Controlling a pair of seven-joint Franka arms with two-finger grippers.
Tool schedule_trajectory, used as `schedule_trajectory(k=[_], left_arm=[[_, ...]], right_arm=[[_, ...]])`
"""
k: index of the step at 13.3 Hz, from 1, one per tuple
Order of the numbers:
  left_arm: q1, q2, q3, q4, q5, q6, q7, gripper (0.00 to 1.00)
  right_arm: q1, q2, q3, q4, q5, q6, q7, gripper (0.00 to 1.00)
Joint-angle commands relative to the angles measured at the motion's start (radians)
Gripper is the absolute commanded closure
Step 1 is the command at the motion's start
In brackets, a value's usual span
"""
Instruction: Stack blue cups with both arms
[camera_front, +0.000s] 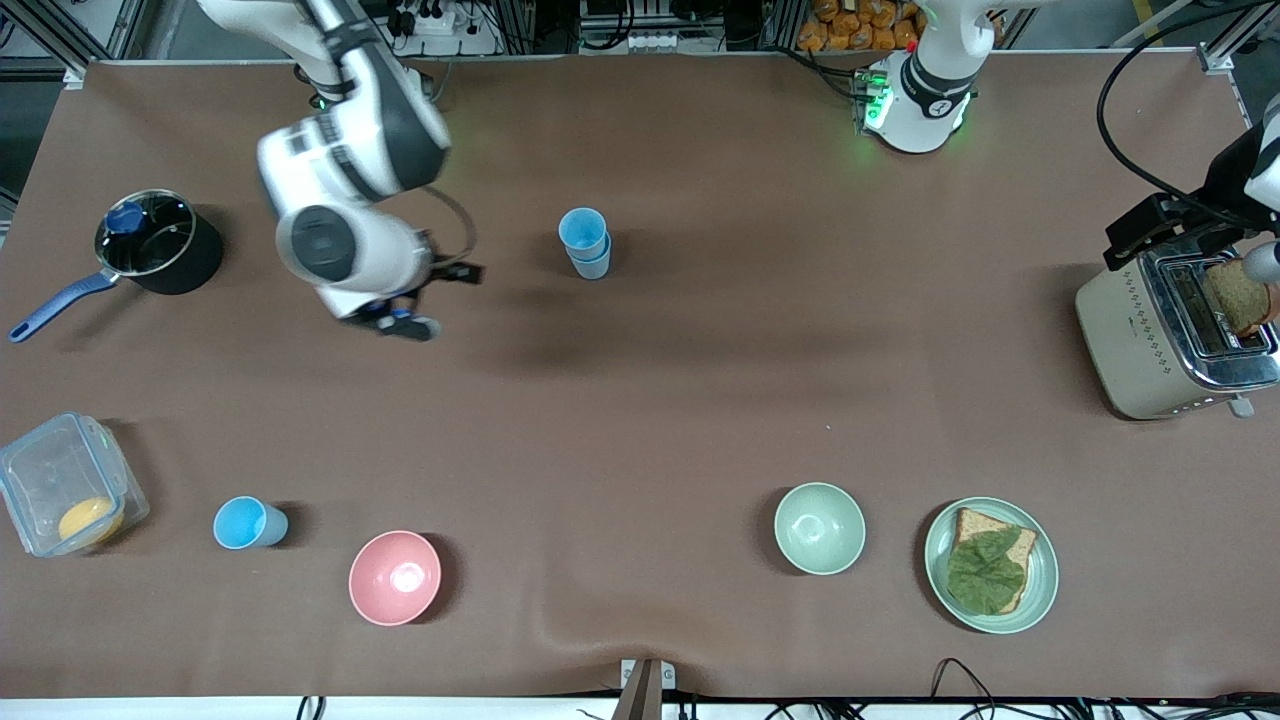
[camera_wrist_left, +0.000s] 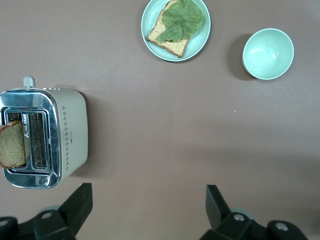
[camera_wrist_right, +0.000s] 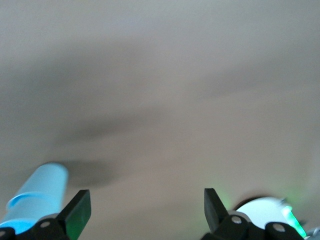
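Two blue cups (camera_front: 585, 243) stand stacked one in the other at the middle of the table, toward the robots' bases. They also show in the right wrist view (camera_wrist_right: 37, 199). A third blue cup (camera_front: 248, 523) stands alone near the front edge, toward the right arm's end. My right gripper (camera_front: 402, 322) is in the air between the pot and the stack, open and empty (camera_wrist_right: 142, 205). My left gripper (camera_front: 1150, 232) is high over the table beside the toaster, open and empty (camera_wrist_left: 148, 205).
A pink bowl (camera_front: 395, 577) stands beside the lone cup. A pale green bowl (camera_front: 819, 527) and a plate with bread and a leaf (camera_front: 990, 565) stand near the front. A toaster (camera_front: 1175, 335), a dark pot (camera_front: 160, 243) and a clear box (camera_front: 65, 485) sit at the table's ends.
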Motion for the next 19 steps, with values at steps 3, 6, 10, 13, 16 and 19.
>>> schedule_trajectory(k=[3,6,10,13,16,19], left_arm=[[0.004,-0.026,0.003,-0.002,-0.023,-0.026,0.023,0.00],[0.004,-0.026,0.003,-0.003,-0.023,-0.030,0.024,0.00],[-0.006,-0.018,-0.007,-0.003,-0.024,-0.030,0.027,0.00],[-0.006,-0.017,-0.007,-0.002,-0.024,-0.030,0.029,0.00],[-0.006,-0.017,-0.009,-0.002,-0.024,-0.030,0.032,0.00],[-0.006,-0.017,-0.023,-0.003,-0.024,-0.051,0.032,0.00]], right_arm=[[-0.250,-0.096,0.019,-0.011,-0.066,0.004,-0.291,0.00],[-0.379,-0.171,0.019,0.004,-0.067,0.033,-0.432,0.00],[-0.437,-0.213,0.022,0.148,-0.064,-0.045,-0.569,0.00],[-0.405,-0.201,0.016,0.269,-0.073,-0.137,-0.569,0.00],[-0.352,-0.182,-0.051,0.357,-0.081,-0.200,-0.559,0.00],[-0.307,-0.181,-0.119,0.361,-0.081,-0.206,-0.557,0.00]])
